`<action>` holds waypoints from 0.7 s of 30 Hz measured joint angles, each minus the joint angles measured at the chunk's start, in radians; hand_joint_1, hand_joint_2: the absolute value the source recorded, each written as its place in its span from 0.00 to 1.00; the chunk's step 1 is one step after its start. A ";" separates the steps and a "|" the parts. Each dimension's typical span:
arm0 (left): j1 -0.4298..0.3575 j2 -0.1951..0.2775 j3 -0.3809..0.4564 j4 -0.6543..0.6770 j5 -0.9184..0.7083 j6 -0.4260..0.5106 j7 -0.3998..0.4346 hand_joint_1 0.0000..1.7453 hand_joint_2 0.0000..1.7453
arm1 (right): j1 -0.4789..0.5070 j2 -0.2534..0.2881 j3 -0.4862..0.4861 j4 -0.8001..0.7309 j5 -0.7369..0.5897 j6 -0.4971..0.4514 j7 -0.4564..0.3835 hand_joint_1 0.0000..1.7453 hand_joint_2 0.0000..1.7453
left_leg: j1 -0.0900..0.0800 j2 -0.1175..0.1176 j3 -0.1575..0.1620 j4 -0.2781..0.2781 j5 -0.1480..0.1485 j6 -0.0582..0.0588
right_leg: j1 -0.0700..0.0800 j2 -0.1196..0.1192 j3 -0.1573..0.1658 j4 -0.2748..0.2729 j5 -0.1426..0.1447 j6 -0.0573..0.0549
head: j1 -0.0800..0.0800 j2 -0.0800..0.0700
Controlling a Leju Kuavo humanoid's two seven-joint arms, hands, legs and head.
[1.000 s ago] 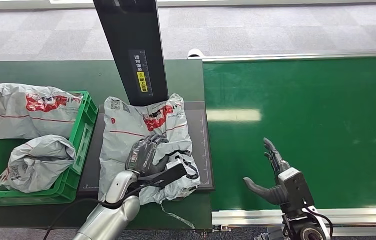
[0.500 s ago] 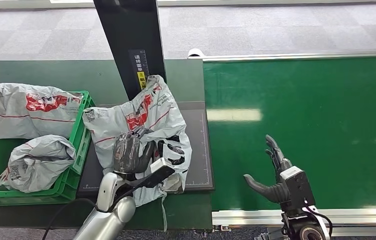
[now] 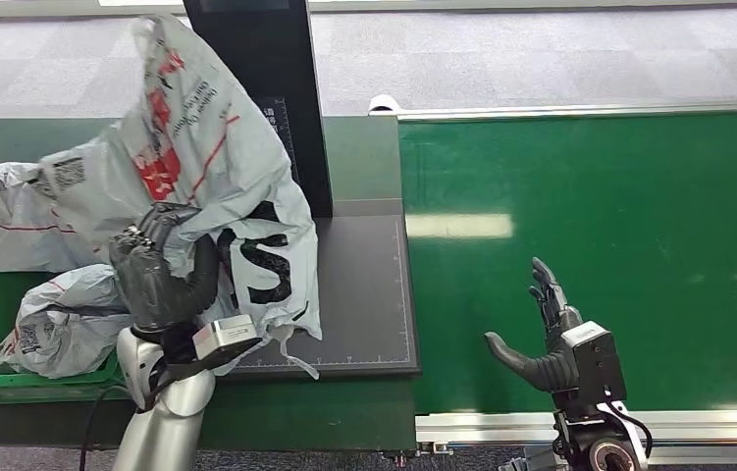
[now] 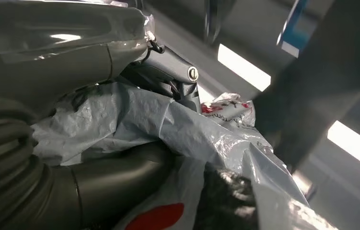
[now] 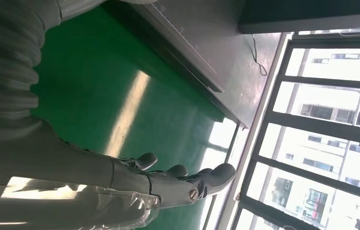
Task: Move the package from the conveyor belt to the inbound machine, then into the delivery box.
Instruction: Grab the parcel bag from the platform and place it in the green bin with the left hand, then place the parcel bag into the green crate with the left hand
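Left hand (image 3: 160, 280) raised with fingers (image 3: 173, 221) clenched; right hand (image 3: 551, 343) open, fingers spread.

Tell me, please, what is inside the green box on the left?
The green box holds a crumpled grey package, with a second grey package resting over its far rim. The left hand grips a lifted package that covers part of the box; anything beneath is hidden.

Left hand (image 4: 96, 158) grips crumpled grey package (image 4: 202, 139), red print visible; dark post (image 4: 312, 96) behind.
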 joint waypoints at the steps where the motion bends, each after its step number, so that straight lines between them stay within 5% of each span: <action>1: -0.002 -0.001 0.014 -0.065 0.005 0.000 -0.001 1.00 1.00 | 0.000 -0.001 0.002 0.001 -0.002 -0.004 -0.002 0.00 1.00 | 0.000 0.000 0.000 0.000 0.000 0.000 | 0.000 0.000 0.000 0.000 0.000 0.000 | 0.000 0.000; 6: -0.034 0.005 0.081 -0.340 -0.057 0.001 -0.002 1.00 1.00 | -0.006 -0.011 0.016 0.011 -0.021 -0.019 -0.017 0.00 1.00 | 0.000 0.000 0.000 0.000 0.000 0.000 | 0.000 0.000 0.000 0.000 0.000 0.000 | 0.000 0.000; 11: -0.071 0.026 0.152 -0.477 -0.146 0.000 -0.002 1.00 1.00 | -0.005 -0.027 0.024 0.012 -0.033 -0.031 -0.020 0.00 1.00 | 0.000 0.000 0.001 0.000 0.000 0.000 | 0.000 0.000 0.001 0.000 0.000 0.000 | 0.000 0.000; 21: -0.189 0.053 0.377 -0.349 -0.486 -0.004 0.097 1.00 1.00 | 0.040 -0.051 0.026 -0.009 -0.040 -0.061 -0.017 0.00 1.00 | 0.000 0.002 0.002 0.000 0.000 0.000 | 0.000 0.002 0.000 0.000 0.000 -0.001 | 0.000 0.000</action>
